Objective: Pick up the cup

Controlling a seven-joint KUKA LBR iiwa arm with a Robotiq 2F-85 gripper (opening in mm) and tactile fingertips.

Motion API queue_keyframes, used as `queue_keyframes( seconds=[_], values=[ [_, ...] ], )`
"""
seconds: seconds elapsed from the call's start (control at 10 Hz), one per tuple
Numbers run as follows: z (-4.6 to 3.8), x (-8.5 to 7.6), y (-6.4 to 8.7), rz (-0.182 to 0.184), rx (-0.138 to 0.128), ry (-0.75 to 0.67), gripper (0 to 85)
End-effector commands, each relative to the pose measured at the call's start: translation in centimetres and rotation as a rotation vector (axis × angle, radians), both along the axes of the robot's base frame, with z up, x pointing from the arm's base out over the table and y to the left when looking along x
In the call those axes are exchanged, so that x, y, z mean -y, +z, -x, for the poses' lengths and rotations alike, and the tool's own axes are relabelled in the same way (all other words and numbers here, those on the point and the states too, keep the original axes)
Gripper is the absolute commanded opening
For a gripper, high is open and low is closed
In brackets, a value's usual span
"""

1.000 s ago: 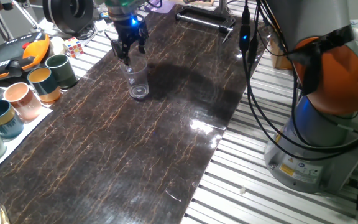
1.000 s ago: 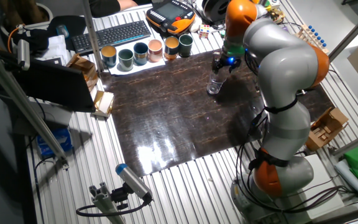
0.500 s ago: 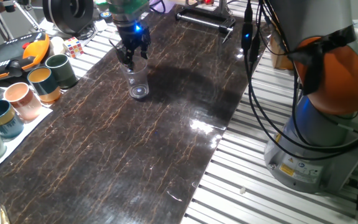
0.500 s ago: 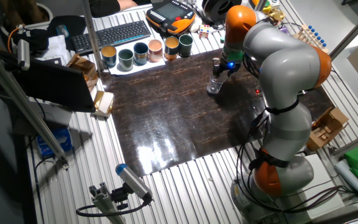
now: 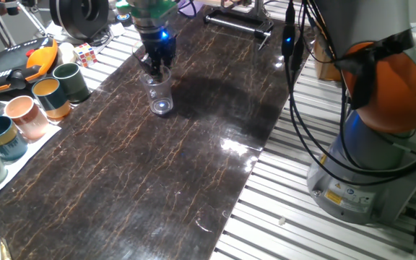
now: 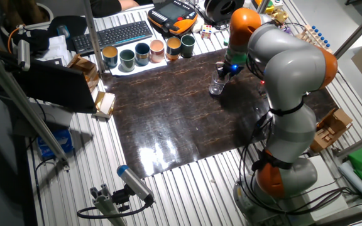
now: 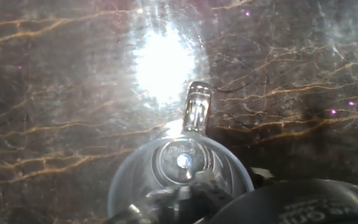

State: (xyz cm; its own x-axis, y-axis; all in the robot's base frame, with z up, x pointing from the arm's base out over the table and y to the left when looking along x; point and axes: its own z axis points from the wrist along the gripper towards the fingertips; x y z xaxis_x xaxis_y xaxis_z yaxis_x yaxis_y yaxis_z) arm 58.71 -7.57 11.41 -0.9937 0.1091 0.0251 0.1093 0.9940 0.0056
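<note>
The cup (image 5: 160,96) is a small clear tumbler standing upright on the dark marbled table (image 5: 157,180). It also shows in the other fixed view (image 6: 215,87). My gripper (image 5: 157,71) hangs straight above it with its fingertips down at the rim, also seen from the other side (image 6: 222,73). In the hand view the cup (image 7: 166,158) fills the bottom centre, seen from above with its shiny base. One fingertip (image 7: 194,193) seems to reach inside the cup and the dark one (image 7: 291,199) stays outside its wall. The jaws look open, astride the rim.
Several coloured mugs (image 5: 35,101) stand in a row on a white tray at the left edge, also visible in the other fixed view (image 6: 146,50). A puzzle cube (image 5: 85,53), an orange-black pendant (image 5: 20,61) and a keyboard (image 6: 115,32) lie behind them. The arm's base (image 5: 381,144) and cables stand at the right.
The gripper has partly closed and sunk lower over the cup, so its fingers now reach the rim. The cup has not moved.
</note>
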Motion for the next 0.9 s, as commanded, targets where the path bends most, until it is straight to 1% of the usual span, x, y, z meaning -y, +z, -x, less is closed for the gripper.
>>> queue_keyframes(
  seconds=[0.0, 0.1, 0.3, 0.4, 0.5, 0.7, 0.8],
  values=[
    [0.04, 0.0, 0.0, -0.003, 0.0, 0.012, 10.3],
    [0.07, -0.1, -0.1, -0.009, -0.003, 0.023, 0.7],
    [0.12, -0.1, -0.1, 0.0, 0.007, 0.029, 0.7],
    [0.14, -0.2, 0.0, 0.009, 0.008, 0.033, 0.7],
    [0.19, -0.3, 0.2, 0.011, 0.006, 0.04, 0.7],
    [0.41, -0.4, 0.8, 0.003, 0.005, 0.056, 0.7],
    [0.55, -0.4, 1.4, -0.002, 0.001, 0.056, 0.7]
  ],
)
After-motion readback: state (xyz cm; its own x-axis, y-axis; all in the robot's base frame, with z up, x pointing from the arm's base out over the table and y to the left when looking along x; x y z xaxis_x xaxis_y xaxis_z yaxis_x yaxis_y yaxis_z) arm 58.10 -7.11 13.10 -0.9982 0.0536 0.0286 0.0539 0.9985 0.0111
